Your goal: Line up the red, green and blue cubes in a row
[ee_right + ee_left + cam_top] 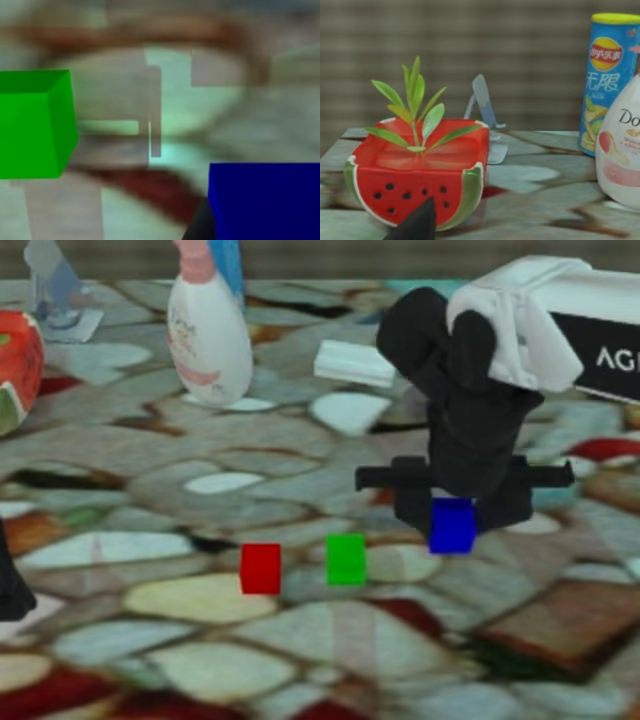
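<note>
The red cube (260,568) and the green cube (346,558) rest on the table side by side with a small gap. To their right, and a little farther back in the top view, is the blue cube (451,525), with my right gripper (451,512) shut on it from above. In the right wrist view the blue cube (265,200) fills the near corner with a dark finger (200,227) against its side, and the green cube (35,125) stands beyond it. My left arm (10,585) is parked at the left edge; one of its dark fingertips (417,222) shows, far to one side.
A white bottle (208,335) stands at the back left with a blue chip can (610,80) behind it. A watermelon-shaped planter (15,365) sits at the far left, a grey stand (60,295) behind it. A white ridged block (352,362) lies behind the right gripper.
</note>
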You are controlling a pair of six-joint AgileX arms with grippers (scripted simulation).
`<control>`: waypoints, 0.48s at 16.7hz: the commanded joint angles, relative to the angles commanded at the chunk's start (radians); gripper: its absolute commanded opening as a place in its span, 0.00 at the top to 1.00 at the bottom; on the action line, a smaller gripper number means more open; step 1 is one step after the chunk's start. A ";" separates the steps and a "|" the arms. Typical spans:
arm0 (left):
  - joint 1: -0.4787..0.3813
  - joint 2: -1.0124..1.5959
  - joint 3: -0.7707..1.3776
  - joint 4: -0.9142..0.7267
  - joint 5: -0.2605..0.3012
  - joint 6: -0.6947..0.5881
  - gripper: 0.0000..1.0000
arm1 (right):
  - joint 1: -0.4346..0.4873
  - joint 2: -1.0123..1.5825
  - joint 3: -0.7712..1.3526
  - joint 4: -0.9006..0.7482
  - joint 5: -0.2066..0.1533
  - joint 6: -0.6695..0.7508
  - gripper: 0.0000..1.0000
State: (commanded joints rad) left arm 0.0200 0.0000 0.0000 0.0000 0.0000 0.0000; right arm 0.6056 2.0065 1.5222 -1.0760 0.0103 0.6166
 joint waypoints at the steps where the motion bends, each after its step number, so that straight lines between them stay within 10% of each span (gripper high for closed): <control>1: 0.000 0.000 0.000 0.000 0.000 0.000 0.00 | 0.001 0.011 -0.024 0.038 0.000 0.001 1.00; 8: 0.000 0.000 0.000 0.000 0.000 0.000 0.00 | 0.005 0.056 -0.121 0.180 0.000 0.004 1.00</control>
State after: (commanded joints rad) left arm 0.0200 0.0000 0.0000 0.0000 0.0000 0.0000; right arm 0.6105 2.0627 1.4008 -0.8957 0.0100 0.6205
